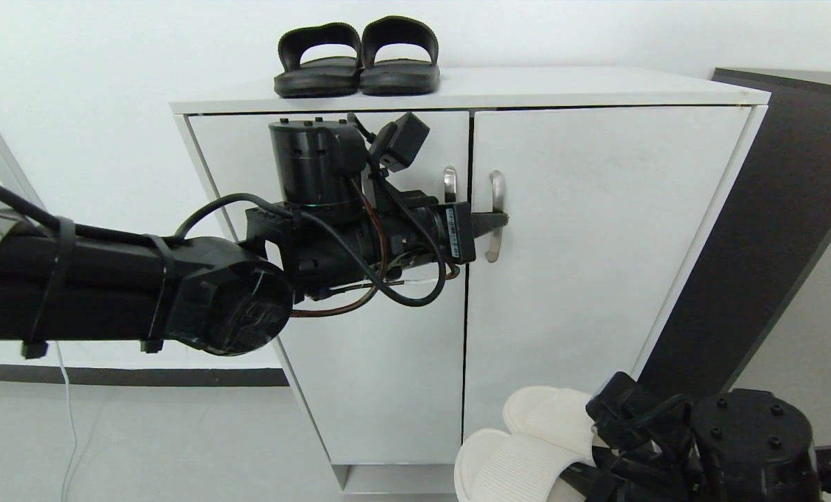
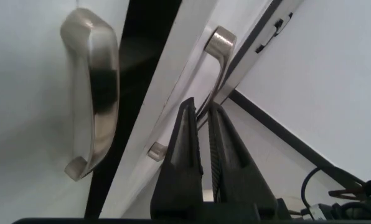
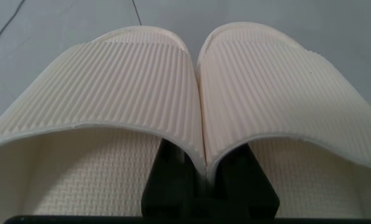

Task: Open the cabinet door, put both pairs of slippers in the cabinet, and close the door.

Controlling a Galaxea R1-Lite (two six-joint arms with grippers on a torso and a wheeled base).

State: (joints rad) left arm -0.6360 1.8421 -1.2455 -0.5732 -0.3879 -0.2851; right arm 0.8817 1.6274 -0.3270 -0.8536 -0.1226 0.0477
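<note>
gripping door handle point(image 1: 497, 189) between left jaws

On top of the white two-door wooden cabinet point(image 1: 597, 87), above its left door point(image 1: 360, 362): pair of black rubber slippers point(image 1: 357, 59), side by side. Low before the right door point(image 1: 597, 244), in the right pincer point(image 3: 204, 177): pair of cream ribbed foam slippers point(image 1: 527, 446).

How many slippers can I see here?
4. Two black slippers sit side by side on the cabinet top; two cream slippers hang low before the cabinet, clamped in the right gripper. Behind the doors, I cannot tell.
</note>
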